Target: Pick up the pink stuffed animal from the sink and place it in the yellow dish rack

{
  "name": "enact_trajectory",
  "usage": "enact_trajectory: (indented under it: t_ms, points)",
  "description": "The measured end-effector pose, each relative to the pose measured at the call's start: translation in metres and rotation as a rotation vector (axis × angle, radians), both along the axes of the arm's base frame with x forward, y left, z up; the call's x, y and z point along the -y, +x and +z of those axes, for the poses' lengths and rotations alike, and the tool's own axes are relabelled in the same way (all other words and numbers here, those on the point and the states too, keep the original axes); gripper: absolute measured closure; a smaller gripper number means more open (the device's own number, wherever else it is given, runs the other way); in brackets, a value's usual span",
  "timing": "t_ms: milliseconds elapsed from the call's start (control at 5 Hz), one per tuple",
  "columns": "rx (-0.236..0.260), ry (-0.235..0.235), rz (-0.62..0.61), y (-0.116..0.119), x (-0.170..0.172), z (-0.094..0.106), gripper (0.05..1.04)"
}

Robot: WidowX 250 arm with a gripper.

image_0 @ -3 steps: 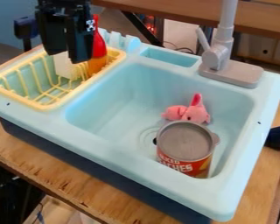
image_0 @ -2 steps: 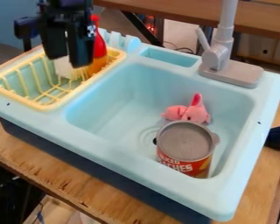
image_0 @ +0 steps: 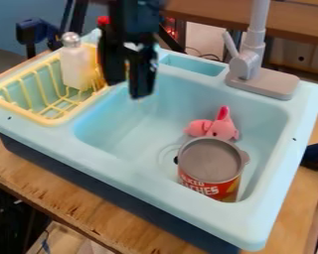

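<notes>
black pincer (image_0: 127,90), 2 fingers apart, above blue sink (image_0: 125,161), with white lettering (image_0: 201,187) on the can (image_0: 210,161) inside

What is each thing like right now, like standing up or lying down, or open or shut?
Black two-finger gripper: open, empty.
White bottle with round silver cap: upright, capped.
Yellow wire dish rack: holding the white bottle.
Red-and-grey round can: upright.
Pink soft toy: lying behind the can.
Grey plastic tap: upright, no water showing.
Light-blue plastic sink: can and toy inside.
</notes>
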State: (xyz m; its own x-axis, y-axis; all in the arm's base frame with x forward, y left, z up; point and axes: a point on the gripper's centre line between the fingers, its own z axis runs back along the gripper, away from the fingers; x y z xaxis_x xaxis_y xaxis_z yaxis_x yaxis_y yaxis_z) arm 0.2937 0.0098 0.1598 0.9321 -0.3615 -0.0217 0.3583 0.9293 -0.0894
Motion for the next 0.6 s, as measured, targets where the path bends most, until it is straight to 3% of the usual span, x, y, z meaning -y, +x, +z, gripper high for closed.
enact_trajectory:
  t_ms: [400, 600]
  points:
    - [0.022, 0.008, -0.128, 0.028, 0.034, -0.028, 0.076]
    - [0.049, 0.019, -0.174, 0.04, 0.053, -0.029, 0.076]
